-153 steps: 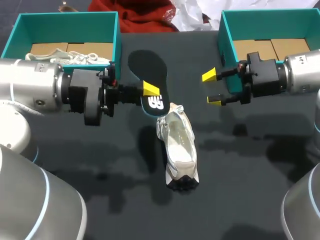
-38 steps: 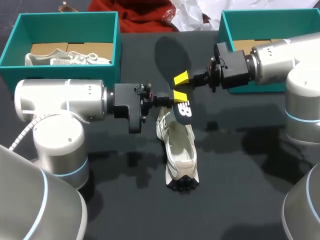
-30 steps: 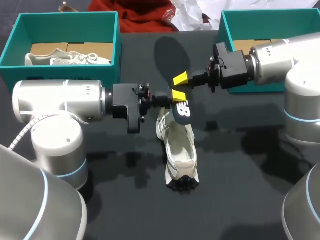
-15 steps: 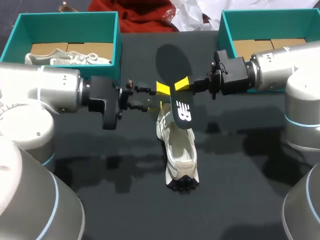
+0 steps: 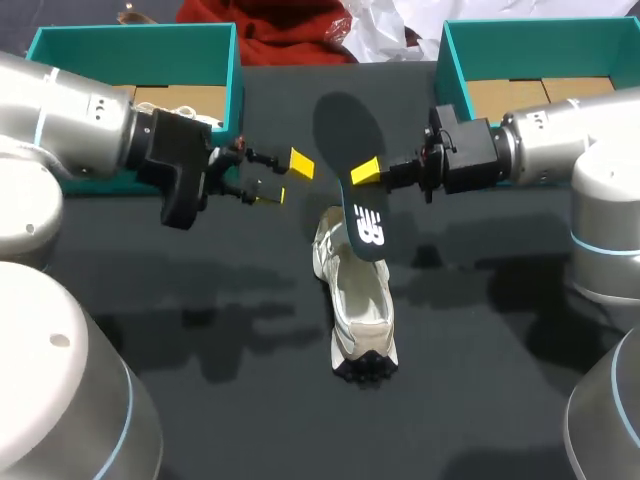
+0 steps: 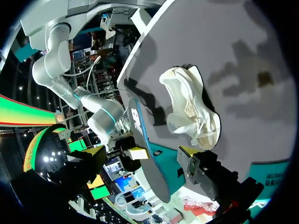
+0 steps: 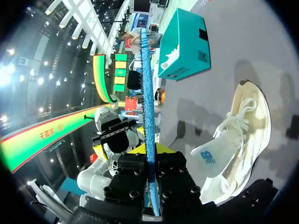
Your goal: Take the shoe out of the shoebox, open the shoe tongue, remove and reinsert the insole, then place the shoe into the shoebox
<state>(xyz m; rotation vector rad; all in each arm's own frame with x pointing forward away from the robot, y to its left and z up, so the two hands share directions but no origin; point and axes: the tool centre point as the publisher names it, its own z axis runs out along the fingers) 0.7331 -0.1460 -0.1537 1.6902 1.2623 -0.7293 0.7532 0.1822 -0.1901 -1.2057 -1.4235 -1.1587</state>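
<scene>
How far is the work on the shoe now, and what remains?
Done: the shoe lies on the table, outside the shoebox, its insole out. In hand: the right gripper holds the insole over the shoe; the left gripper is open, apart. Remaining: reinsert the insole, box the shoe.

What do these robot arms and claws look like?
The left arm and right arm are thick, rounded silver-grey tubes with thin light-blue rings at the joints. Each ends in a black, blocky wrist unit. The left gripper and right gripper each have two fingers with bright yellow tips.
</scene>
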